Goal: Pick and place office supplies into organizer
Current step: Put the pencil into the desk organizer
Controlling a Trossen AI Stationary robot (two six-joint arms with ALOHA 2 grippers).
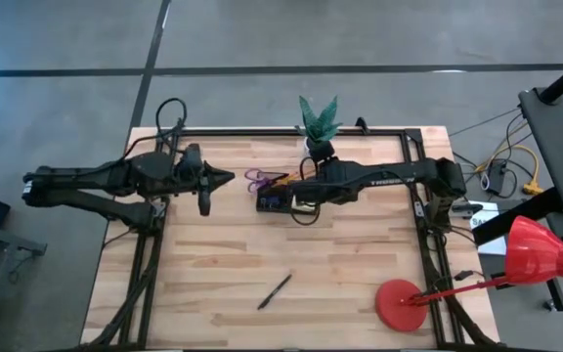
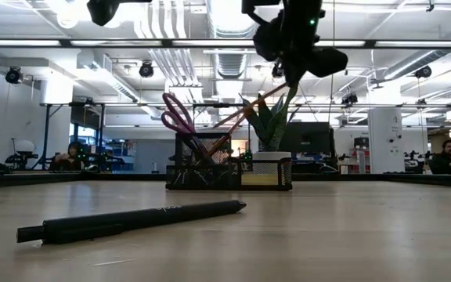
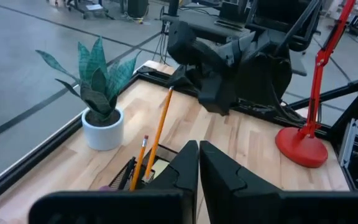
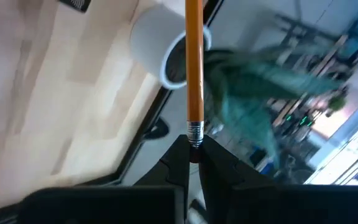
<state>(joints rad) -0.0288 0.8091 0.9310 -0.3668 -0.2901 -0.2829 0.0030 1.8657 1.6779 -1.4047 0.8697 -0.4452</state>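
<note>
The black mesh organizer (image 1: 280, 201) stands mid-table near the far edge, in front of the white pot with the green plant (image 1: 319, 122). Purple-handled scissors (image 2: 178, 114) and a second pencil (image 3: 142, 157) stick up out of it. My right gripper (image 4: 194, 149) hangs over the organizer, shut on an orange pencil (image 2: 245, 117). A black pen (image 1: 275, 291) lies flat on the table toward the near edge. My left gripper (image 3: 199, 167) hovers shut just left of the organizer, touching nothing. My right gripper pinches the orange pencil at its eraser end, by the metal ferrule (image 4: 194, 132), between the two fingertips. The fingers come slanting from above, and the pencil runs on from them in line. The pencil slants down, its lower end (image 3: 149, 177) inside the organizer.
A red lamp base (image 1: 404, 303) with its red stem sits at the near right corner. A black frame rail (image 1: 281, 133) runs round the table's edges. Bare wood lies between the organizer and the pen.
</note>
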